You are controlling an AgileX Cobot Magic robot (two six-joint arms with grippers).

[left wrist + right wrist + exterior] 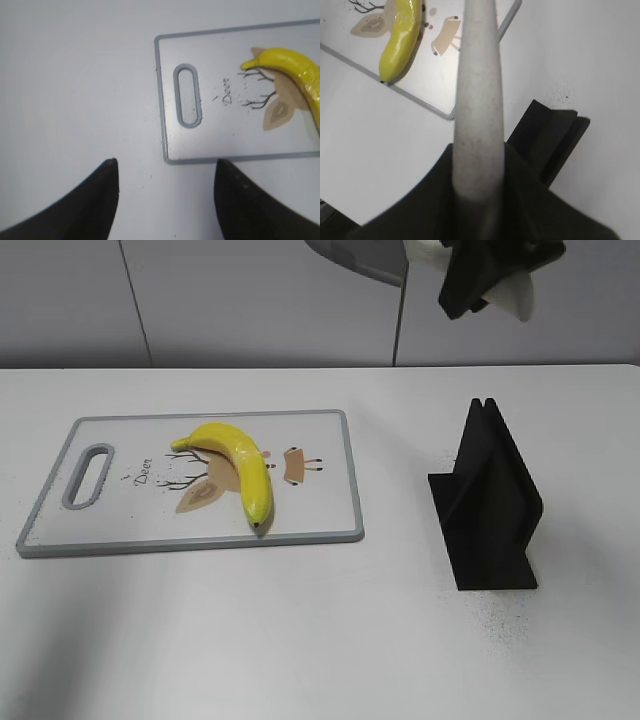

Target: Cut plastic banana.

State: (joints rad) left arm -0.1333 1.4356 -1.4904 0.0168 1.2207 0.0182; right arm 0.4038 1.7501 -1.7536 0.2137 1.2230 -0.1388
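Nearest us, at the bottom of the left wrist view, our left claw (pixel 165 200) hangs empty over the desk (pixel 300 640), fingers apart. Mid-frame, the plastic banana (pixel 235 465) lies on the cutting board (pixel 320 520), left of the black knife stand (pixel 490 505). Upper right, our right claw (pixel 485 280) is raised high, clamped on the white knife (pixel 476 100). We should bring the blade back to the knife stand and put it away.
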